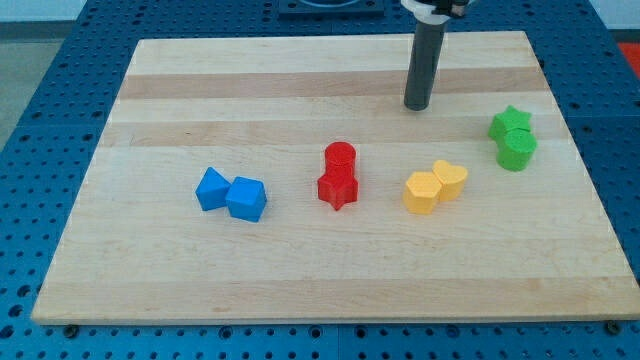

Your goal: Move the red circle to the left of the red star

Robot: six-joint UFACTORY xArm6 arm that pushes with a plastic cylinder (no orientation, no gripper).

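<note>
The red circle stands near the middle of the wooden board, touching the red star, which lies just below it in the view. My tip is above and to the right of both red blocks, well apart from them, and touches no block.
Two blue blocks sit side by side at the view's left. A yellow hexagon and a yellow heart touch right of the red star. A green star and a green round block sit at the right.
</note>
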